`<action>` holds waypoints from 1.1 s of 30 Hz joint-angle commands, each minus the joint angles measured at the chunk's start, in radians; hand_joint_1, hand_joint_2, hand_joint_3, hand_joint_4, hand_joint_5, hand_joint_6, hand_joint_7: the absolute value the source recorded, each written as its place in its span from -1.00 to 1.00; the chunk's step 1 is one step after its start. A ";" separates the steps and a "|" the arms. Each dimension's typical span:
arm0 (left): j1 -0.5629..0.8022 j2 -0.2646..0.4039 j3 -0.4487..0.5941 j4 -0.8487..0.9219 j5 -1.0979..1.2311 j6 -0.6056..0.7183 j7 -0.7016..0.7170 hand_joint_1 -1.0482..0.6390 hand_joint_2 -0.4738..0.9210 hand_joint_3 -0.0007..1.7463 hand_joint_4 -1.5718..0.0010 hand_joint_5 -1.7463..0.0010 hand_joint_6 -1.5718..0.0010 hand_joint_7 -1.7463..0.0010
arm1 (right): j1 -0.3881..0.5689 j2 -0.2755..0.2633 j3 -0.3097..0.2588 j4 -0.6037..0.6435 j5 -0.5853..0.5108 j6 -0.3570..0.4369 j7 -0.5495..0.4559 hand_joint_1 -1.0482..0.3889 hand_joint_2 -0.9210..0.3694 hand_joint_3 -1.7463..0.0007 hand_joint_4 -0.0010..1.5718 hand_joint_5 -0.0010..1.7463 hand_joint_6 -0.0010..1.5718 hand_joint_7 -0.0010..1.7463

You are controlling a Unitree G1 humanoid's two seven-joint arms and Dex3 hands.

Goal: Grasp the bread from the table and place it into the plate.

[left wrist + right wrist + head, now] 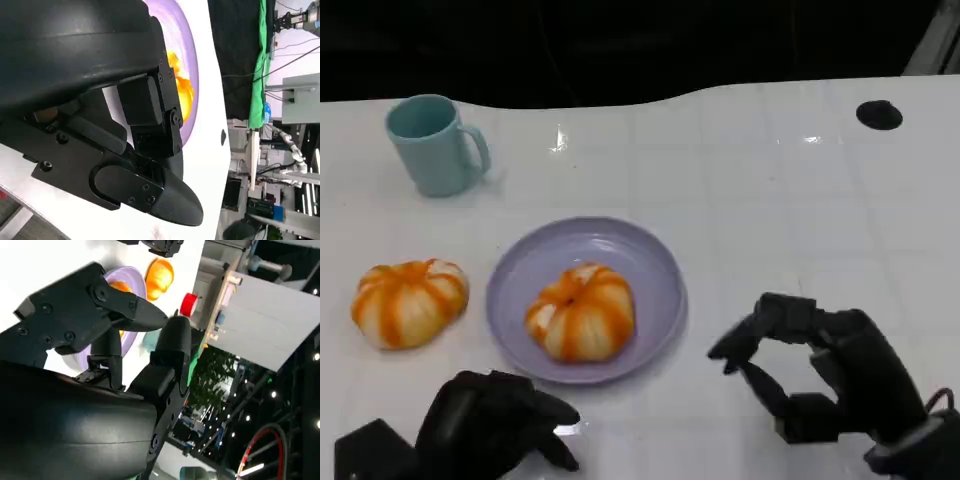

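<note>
One orange-and-white striped bread (581, 312) lies in the lilac plate (655, 262) at the table's middle. A second, similar bread (410, 301) sits on the table left of the plate. My left hand (490, 425) is low at the front edge, below the gap between that bread and the plate, holding nothing. My right hand (810, 375) hovers to the right of the plate with its fingers apart and empty. In the left wrist view the plate (187, 55) and its bread (181, 85) show past my left hand (100, 125). The right wrist view shows the plate (131, 280) and the far bread (160, 272).
A teal cup (432, 145) stands at the back left. A small black round mark (878, 114) lies at the back right. The table's far edge runs along the top, with dark space beyond. White tabletop stretches to the right of the plate.
</note>
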 commanded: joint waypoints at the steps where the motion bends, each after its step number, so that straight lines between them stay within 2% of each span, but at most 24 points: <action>1: 0.012 0.011 0.002 -0.017 -0.001 0.002 0.005 -1.00 0.94 -1.00 -0.88 0.22 -1.00 0.73 | 0.045 0.000 -0.043 0.005 0.012 -0.069 0.008 0.03 -0.23 -0.48 0.05 0.95 0.06 0.68; 4: 0.015 0.010 0.000 -0.023 0.000 0.004 0.008 -1.00 0.94 -1.00 -0.88 0.21 -1.00 0.74 | 0.079 0.003 -0.057 -0.013 0.022 -0.072 0.012 -0.01 -0.22 -0.49 0.08 0.99 0.03 0.81; 8: 0.016 0.013 -0.001 -0.023 0.008 -0.002 0.015 -1.00 0.95 -0.99 -0.87 0.21 -1.00 0.74 | 0.126 -0.004 -0.072 -0.050 0.044 -0.059 0.029 0.00 -0.22 -0.52 0.08 1.00 -0.03 0.88; 15: 0.019 0.017 0.004 -0.024 -0.008 0.006 0.000 -1.00 0.95 -1.00 -0.87 0.21 -1.00 0.76 | 0.169 0.020 -0.087 -0.043 0.086 -0.029 0.055 -0.02 -0.27 -0.40 0.07 1.00 -0.09 0.85; 18: 0.022 0.023 0.005 -0.023 -0.009 0.003 -0.004 -1.00 0.95 -1.00 -0.86 0.21 -1.00 0.76 | 0.177 0.035 -0.090 -0.036 0.084 -0.023 0.052 0.00 -0.26 -0.43 0.05 1.00 -0.10 0.86; 23: 0.027 0.023 0.009 -0.038 -0.025 0.025 -0.009 -1.00 0.94 -1.00 -0.87 0.21 -1.00 0.76 | 0.168 0.050 -0.102 -0.003 0.068 -0.065 0.057 0.03 -0.23 -0.48 0.06 1.00 -0.10 0.88; 33: 0.029 0.032 0.018 -0.037 -0.034 0.031 -0.021 -1.00 0.94 -0.99 -0.88 0.22 -1.00 0.76 | 0.161 0.073 -0.119 0.023 0.071 -0.079 0.056 0.02 -0.22 -0.49 0.07 1.00 -0.08 0.85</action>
